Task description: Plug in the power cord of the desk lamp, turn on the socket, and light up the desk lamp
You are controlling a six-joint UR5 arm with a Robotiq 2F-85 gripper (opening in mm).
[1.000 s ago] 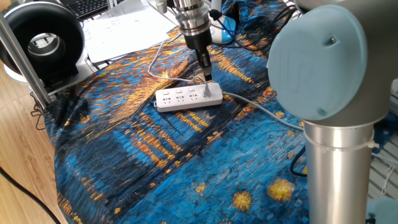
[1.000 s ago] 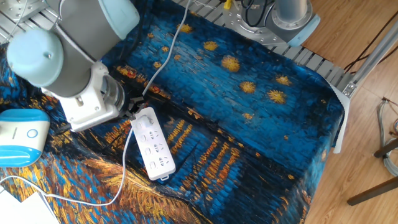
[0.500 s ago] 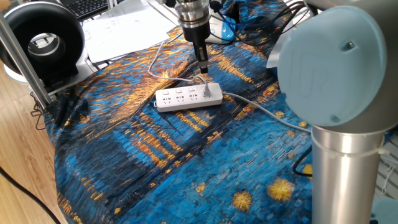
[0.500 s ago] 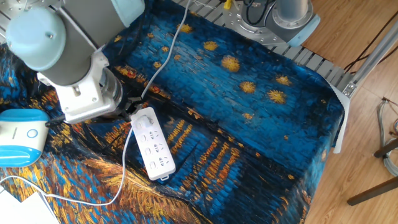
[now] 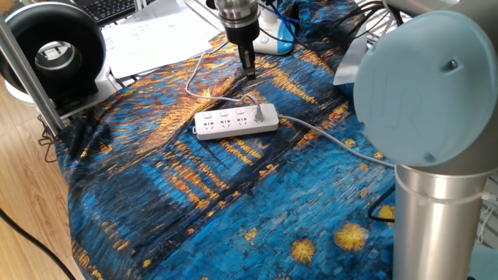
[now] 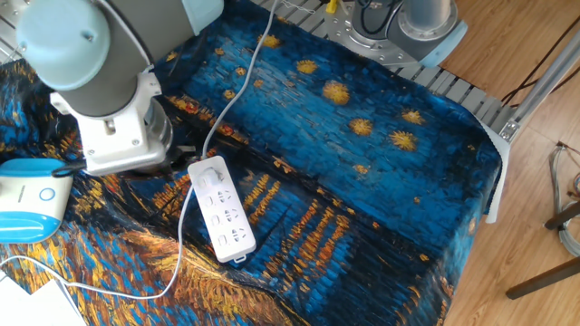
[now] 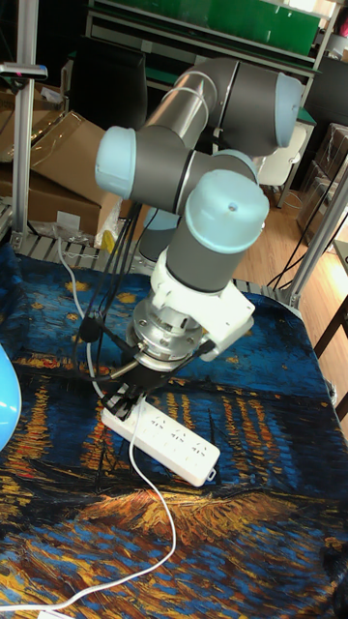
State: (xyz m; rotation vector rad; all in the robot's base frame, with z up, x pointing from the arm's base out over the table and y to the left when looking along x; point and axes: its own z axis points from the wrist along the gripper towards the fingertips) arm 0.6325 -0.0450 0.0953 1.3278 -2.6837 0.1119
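The white socket (image 5: 236,120) lies on the blue and orange cloth, also seen in the other fixed view (image 6: 220,210) and the tall fixed view (image 7: 159,440). A small white plug (image 5: 257,115) sits in its end outlet, and the thin power cord (image 5: 191,84) runs off from it across the cloth (image 6: 184,237). My gripper (image 5: 248,70) hangs above and behind that end, fingers together, holding nothing. In the other fixed view the arm hides the fingers. The desk lamp (image 6: 27,195), with its light-blue base, stands at the cloth's edge (image 5: 274,37).
A thicker grey-white cable (image 5: 331,138) leaves the socket toward the arm's base. A black ring-shaped device (image 5: 53,53) stands at the far left beside papers (image 5: 152,35). The arm's big joint (image 5: 424,85) fills the right foreground.
My gripper has risen from the plug at the socket's end and drawn back toward the lamp. The plug and socket have stayed in place.
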